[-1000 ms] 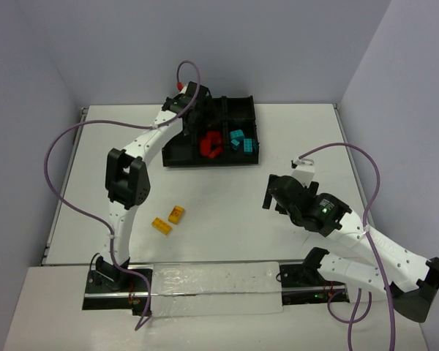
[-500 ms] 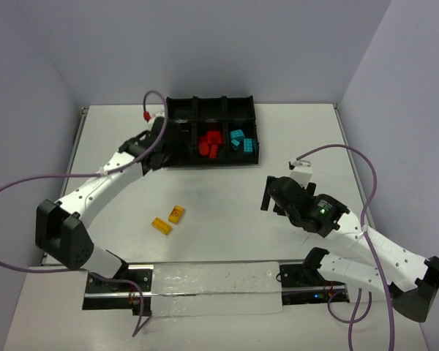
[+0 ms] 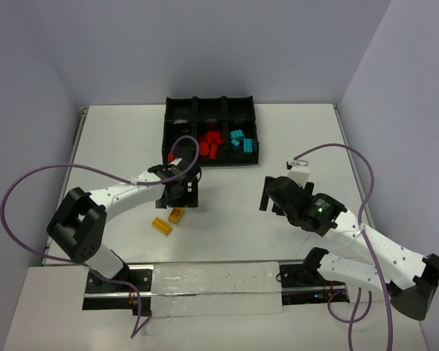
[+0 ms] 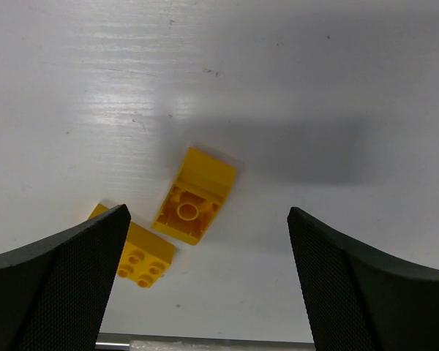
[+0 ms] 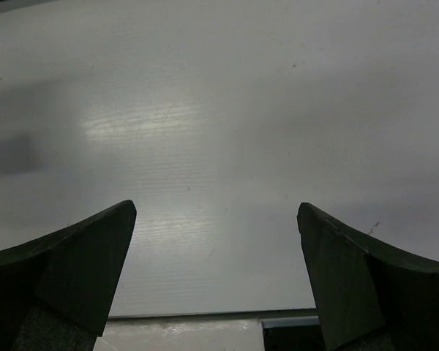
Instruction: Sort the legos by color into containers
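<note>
You have two yellow legos (image 3: 177, 214) on the table (image 3: 300, 131), near the left-middle, well apart from the tray (image 3: 211, 99). They lie just beside each other. In the left wrist view, the upturned lego (image 4: 194, 196) shows its hollow underside. The studded lego (image 4: 143, 256) lies studs up to its left, with four studs visible and one end hidden behind a finger.

The tray is one piece with six compartments, three across and two deep, at the far middle of the table. The red legos (image 3: 211, 143) sit in the near middle compartment. The cyan legos (image 3: 239, 140) sit in the near right compartment. Both heaps are too tightly packed for an exact count; each has several bricks. The other compartments look dark, and I cannot tell what is inside them.

Your left gripper (image 4: 208, 210) hangs over the two yellow legos with its fingers spread wide. The upturned lego lies between them and touches neither.

Your right gripper (image 5: 216, 208) is also spread wide and holds nothing. It is over bare table on the right side, apart from all legos.

Two purple cables (image 3: 29, 183) run along the arms, one for each.
</note>
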`<state>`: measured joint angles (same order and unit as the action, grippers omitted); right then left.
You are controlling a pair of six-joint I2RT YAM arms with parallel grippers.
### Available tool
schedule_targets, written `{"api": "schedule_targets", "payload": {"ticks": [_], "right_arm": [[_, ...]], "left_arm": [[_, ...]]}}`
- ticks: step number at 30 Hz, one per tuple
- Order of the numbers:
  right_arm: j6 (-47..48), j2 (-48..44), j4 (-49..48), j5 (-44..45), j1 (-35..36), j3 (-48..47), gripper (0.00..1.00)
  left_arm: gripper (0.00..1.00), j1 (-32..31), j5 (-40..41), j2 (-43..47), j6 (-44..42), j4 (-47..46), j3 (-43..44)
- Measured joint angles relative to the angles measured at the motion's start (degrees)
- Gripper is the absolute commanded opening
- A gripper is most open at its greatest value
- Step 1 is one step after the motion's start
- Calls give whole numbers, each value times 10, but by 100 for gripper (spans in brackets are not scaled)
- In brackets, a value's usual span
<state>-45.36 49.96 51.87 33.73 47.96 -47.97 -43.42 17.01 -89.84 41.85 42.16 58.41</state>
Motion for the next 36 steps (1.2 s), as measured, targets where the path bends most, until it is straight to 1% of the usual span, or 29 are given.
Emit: {"api": "schedule_targets", "payload": {"ticks": [4, 7, 8, 9, 12, 13, 14, 15, 16, 20, 26, 31, 36], "right_arm": [[0, -8, 0, 1, 1, 0, 99], [0, -12, 1, 2, 1, 0, 99], [0, -13, 1, 2, 1, 1, 99], [0, -15, 1, 2, 1, 1, 99], [0, -18, 2, 2, 1, 4, 99], [0, -18, 2, 2, 1, 4, 99], [0, -18, 3, 2, 1, 4, 99], [0, -18, 3, 2, 1, 4, 99], [0, -18, 3, 2, 1, 4, 99], [0, -18, 3, 2, 1, 4, 99], [0, -18, 3, 2, 1, 4, 99], [0, -22, 6, 6, 1, 4, 99], [-3, -28, 15, 8, 1, 4, 99]], "left_arm": [[84, 0, -20, -42, -3, -20, -10], [77, 0, -25, -56, -3, -24, -14], [71, 0, -25, -61, -2, -24, -15], [70, 0, -25, -64, 0, -25, -15], [31, -1, -26, -66, 2, -29, -15], [16, -2, -25, -66, 3, -28, -14], [8, -3, -23, -66, 3, -26, -13], [2, -4, -22, -66, 4, -21, -7], [0, -4, -18, -67, 4, -15, 1], [0, -5, -5, -73, -1, 18, 69], [0, 11, 10, -97, -31, 45, 241], [0, 75, 20, -141, -51, 42, 358], [0, 138, 31, -211, -53, 36, 433]]}}
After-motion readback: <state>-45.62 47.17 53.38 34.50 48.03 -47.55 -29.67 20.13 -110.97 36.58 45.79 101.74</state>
